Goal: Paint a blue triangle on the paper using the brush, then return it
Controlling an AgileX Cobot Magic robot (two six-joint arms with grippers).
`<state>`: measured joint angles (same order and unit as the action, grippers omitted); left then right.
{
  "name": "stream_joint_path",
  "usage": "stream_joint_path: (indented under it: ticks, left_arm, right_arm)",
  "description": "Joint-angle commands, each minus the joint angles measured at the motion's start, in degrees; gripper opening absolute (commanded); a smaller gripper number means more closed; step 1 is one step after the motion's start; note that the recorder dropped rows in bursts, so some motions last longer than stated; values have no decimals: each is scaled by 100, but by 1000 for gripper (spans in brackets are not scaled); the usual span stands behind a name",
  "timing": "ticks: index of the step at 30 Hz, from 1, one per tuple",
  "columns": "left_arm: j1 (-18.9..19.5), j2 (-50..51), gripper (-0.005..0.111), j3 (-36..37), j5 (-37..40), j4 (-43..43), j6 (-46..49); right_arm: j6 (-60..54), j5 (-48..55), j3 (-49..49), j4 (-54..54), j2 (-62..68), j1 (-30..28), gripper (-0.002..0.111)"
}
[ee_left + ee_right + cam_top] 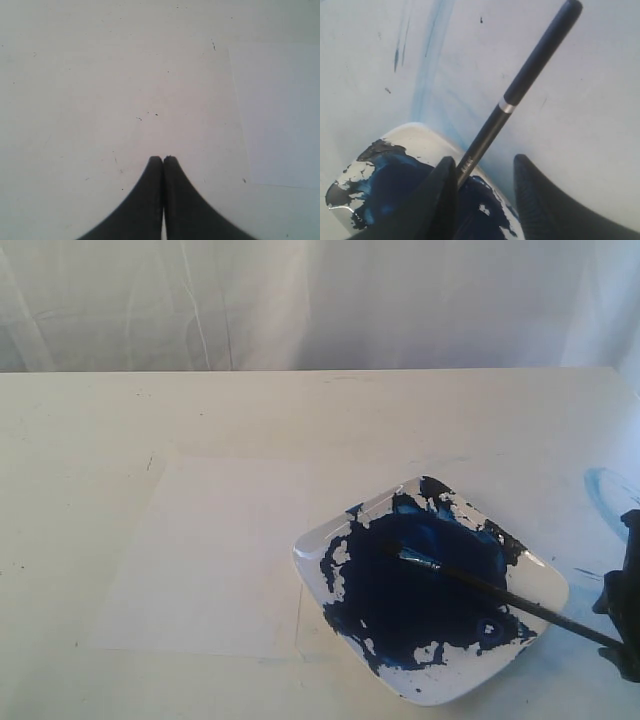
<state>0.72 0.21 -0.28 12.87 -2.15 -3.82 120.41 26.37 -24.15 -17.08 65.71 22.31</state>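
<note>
The right gripper (484, 159) is open, its 2 fingers well apart. It has no clamp on the brush (505, 595), whose black handle only lies against the inner face of 1 finger. The left gripper (163, 159) is closed, its 2 fingers pressed together with nothing between them, over bare cream worktop (90, 420) just beside a corner of the paper (215, 560).

There is 1 container, a white square plate (455, 690) with rounded corners. Dark-blue paint (400, 605) covers most of its well and breaks into ragged patches of bare white towards the rim. The brush's bristle tip rests in this paint near the plate's middle. Its handle slants out over the plate's right rim towards the right gripper at the edge of the exterior view.

The brush is long and thin, with a short metal ferrule stained blue behind the bristles. The right wrist view shows a narrow silver band (506, 106) further up the handle.

The paper is 1 large white sheet, slightly paler than the worktop, with a plain surface. The plate's left corner sits at the paper's right edge; I cannot tell whether they overlap.

A pale-blue curved smear (607, 490) marks the worktop beyond the plate, near the right gripper.
</note>
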Motion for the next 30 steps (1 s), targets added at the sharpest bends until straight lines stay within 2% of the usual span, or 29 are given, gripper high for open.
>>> stream_joint_path:
  ticks: [1,13,30]
  left_arm:
    - [-27,-21,0,28,8,-11,-25]
    - [-27,-21,0,28,8,-11,-25]
    - [-27,-21,0,28,8,-11,-25]
  right_arm:
    - [12,6,26,-83,4,-64,36]
    - [12,-590,26,-101,602,-64,36]
    - [12,-600,26,78,821,-234,36]
